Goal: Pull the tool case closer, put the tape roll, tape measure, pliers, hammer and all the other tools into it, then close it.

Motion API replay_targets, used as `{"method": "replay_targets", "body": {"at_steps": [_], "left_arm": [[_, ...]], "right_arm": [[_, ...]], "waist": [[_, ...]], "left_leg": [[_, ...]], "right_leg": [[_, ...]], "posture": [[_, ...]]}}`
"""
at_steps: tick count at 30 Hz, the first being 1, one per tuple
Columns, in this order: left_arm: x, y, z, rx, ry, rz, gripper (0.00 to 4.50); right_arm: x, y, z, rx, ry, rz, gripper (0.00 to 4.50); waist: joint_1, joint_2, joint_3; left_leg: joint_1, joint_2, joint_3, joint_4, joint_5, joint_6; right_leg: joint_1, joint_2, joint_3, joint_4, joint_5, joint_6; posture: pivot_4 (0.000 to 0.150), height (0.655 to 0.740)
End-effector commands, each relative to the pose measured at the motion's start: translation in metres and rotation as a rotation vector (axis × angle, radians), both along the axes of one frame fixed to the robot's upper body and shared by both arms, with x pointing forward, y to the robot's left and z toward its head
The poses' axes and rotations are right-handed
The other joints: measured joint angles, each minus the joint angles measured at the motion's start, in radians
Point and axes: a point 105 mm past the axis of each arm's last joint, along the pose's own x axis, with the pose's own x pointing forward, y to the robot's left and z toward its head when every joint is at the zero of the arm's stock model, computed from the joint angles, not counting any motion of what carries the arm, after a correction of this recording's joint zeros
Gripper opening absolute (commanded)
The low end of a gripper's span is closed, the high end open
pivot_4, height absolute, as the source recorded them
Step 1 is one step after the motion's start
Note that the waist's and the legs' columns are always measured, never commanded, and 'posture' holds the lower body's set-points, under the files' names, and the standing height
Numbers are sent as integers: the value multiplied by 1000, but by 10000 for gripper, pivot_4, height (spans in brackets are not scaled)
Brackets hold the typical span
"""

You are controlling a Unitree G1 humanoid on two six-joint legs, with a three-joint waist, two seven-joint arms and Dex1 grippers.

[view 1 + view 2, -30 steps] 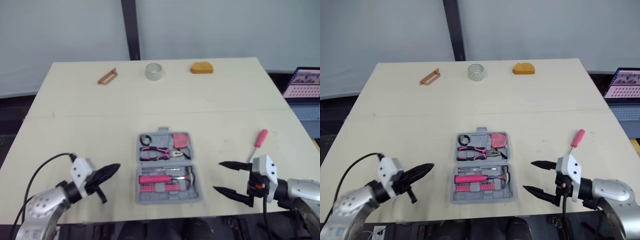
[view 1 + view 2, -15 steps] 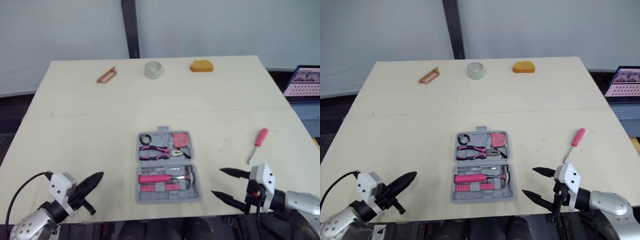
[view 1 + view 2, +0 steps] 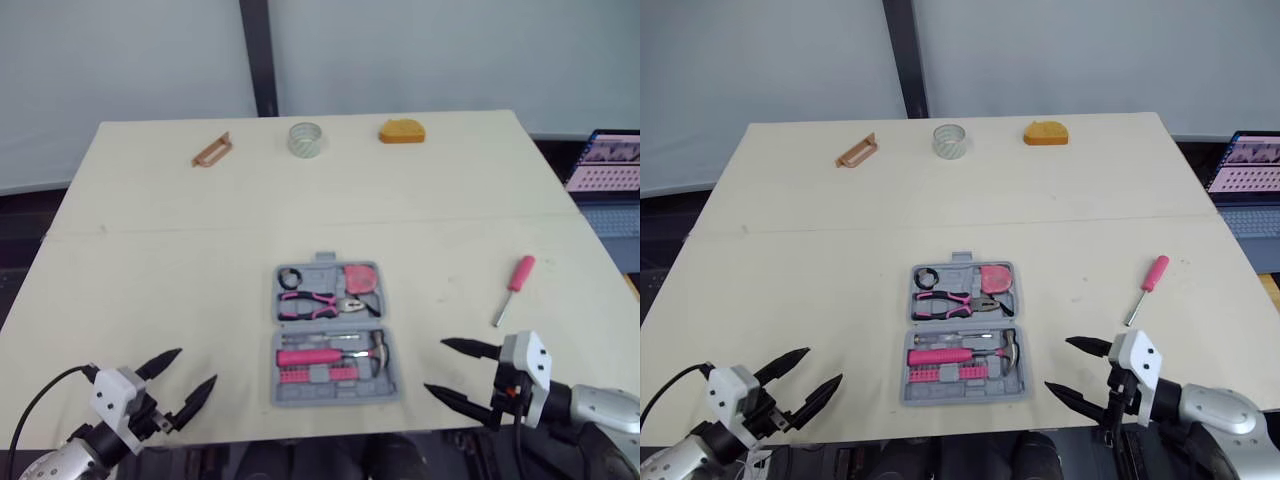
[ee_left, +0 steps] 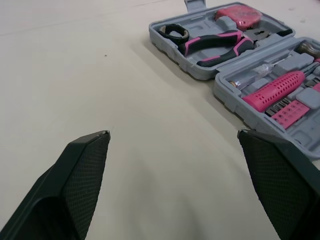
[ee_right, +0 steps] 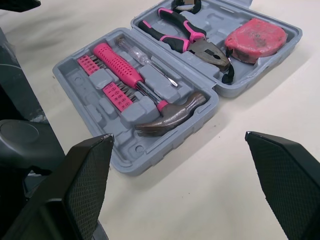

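Hovering near the counter's (image 3: 150, 250) front edge, the left end effector (image 3: 197, 366) is left of the open case (image 3: 338, 326) and the right end effector (image 3: 434, 365) right of it, both spread wide and empty. A screwdriver (image 3: 515, 285) lies farther right. A tape roll (image 3: 306, 139) sits well beyond the case.

The left gripper (image 3: 197, 366) hangs low at the near left, its two black fingers spread wide, pointing right and slightly far. The right gripper (image 3: 436, 366) sits at the near right, fingers equally wide apart, pointing left.
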Motion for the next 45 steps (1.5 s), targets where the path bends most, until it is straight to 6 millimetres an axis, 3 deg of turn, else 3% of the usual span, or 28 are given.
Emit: {"method": "replay_targets", "body": {"at_steps": [1, 8, 14, 20, 25, 31, 38, 45], "left_arm": [[-5, 2, -3, 11, 2, 5, 44756], [-9, -6, -3, 0, -1, -55, 44756], [-9, -42, 35, -52, -22, -470, 44756], [7, -49, 55, -22, -65, -615, 44756], [18, -58, 62, -30, -80, -655, 44756], [23, -66, 64, -21, -79, -691, 44756], [26, -78, 65, -22, -86, -689, 44756], [18, -82, 65, -17, -80, -675, 44756]], "right_arm": [[0, 0, 8, -2, -29, 24, 45000], [7, 0, 8, -1, -34, 28, 45000], [23, -13, 22, 22, -40, -136, 45000], [20, -22, 30, -1, -58, -294, 45000], [30, -37, 36, 19, -72, -533, 45000], [43, -72, 38, -48, -56, -872, 45000], [82, -102, 26, -27, 92, -1173, 45000], [122, -119, 23, 44, 156, -1291, 45000]], "waist": [[0, 0, 0], [0, 0, 0], [5, 0, 1], [7, 1, 1], [-2, 1, 1], [-2, 1, 1], [-4, 1, 1], [-7, 1, 1]], "left_leg": [[0, 0, 0, 0, 0, 0], [0, 0, 0, 0, 0, 0], [-1, 0, 1, 1, 1, 0], [-1, 0, 3, 0, 1, 0], [-1, 0, 7, 0, 1, 0], [-1, 0, 11, 0, 1, 0], [-1, 0, 15, -1, 1, 0], [-2, 0, 19, -1, 1, 1]], "right_leg": [[0, 0, 0, 0, 0, 0], [0, 0, 0, 0, 0, 0], [-2, 0, 1, 3, 0, 0], [-4, 0, 3, 3, 0, 0], [-8, 0, 7, 6, 0, 0], [-13, 1, 13, 9, 0, 0], [-17, 1, 17, 11, 0, 0], [-20, 1, 21, 12, 1, 1]], "posture": [[1500, 7400], [1500, 7400], [1500, 7400], [1500, 7400], [1500, 7400], [1500, 7400], [1500, 7400], [1500, 7400]]}}
